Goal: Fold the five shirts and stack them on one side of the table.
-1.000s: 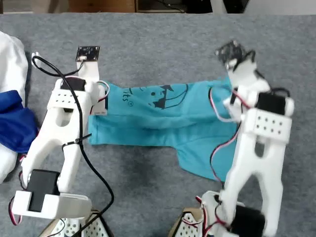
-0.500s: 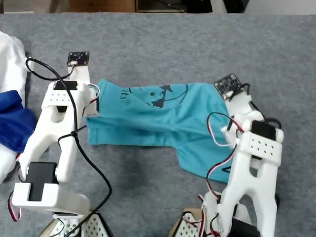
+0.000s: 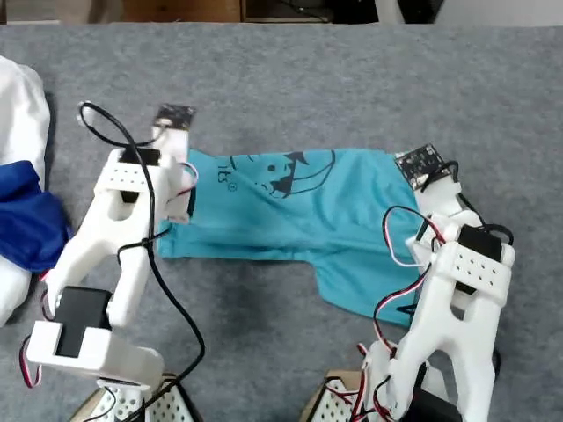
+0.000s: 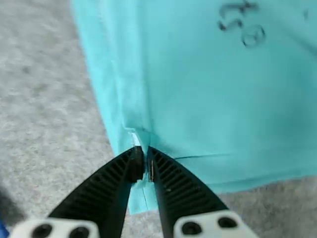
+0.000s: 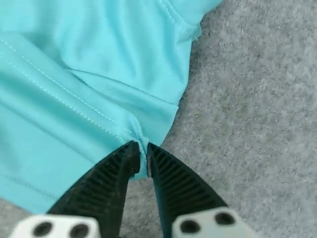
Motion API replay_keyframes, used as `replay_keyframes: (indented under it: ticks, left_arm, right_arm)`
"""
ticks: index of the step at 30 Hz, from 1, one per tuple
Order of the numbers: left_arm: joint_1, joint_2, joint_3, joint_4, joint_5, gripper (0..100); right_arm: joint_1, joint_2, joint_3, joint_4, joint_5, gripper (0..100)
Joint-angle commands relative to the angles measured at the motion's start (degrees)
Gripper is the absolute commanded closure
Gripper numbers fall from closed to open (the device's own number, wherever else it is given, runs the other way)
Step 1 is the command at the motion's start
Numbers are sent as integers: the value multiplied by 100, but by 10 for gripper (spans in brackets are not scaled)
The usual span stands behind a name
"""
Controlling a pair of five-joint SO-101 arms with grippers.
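Observation:
A turquoise shirt (image 3: 299, 207) with a dark print lies half folded across the middle of the grey table, one flap hanging toward the front right. My left gripper (image 4: 145, 161) is shut on the shirt's (image 4: 208, 89) left edge, pinching a fold of cloth. My right gripper (image 5: 143, 153) is shut on a seam at the shirt's (image 5: 89, 84) right edge. In the high view the left arm (image 3: 132, 220) stands at the shirt's left end and the right arm (image 3: 453, 255) at its right end.
A pile of white cloth (image 3: 22, 114) and blue cloth (image 3: 26, 220) lies at the table's left edge. Bare grey felt (image 3: 290, 79) stretches behind the shirt. The arm bases stand at the front edge.
The right gripper came down and back toward the front with the shirt's right edge. The left gripper shifted left, then right again, and the shirt's top edge now lies flatter.

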Motion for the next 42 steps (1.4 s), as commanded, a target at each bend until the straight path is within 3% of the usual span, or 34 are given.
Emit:
replay_keyframes:
  ticks: [1, 15, 23, 33, 38, 42]
  left_arm:
    - [-62, -66, -9, 158, -185, 980]
    - [-404, -13, 62, 79, -492, 980]
    - [53, -13, 325, 70, -484, 980]
    - [79, -13, 316, 105, -519, 978]
    - [35, -31, 299, 457, -484, 847]
    - [26, -66, 237, 818, -255, 776]
  right_arm:
    - [84, -198, 4, -97, 44, 994]
    - [48, -233, 277, 123, 281, 994]
    - [66, -233, 312, 132, 281, 994]
    - [57, -233, 277, 141, 299, 960]
    - [66, -242, 215, 334, 501, 816]
    - [84, -514, 22, 633, 519, 778]
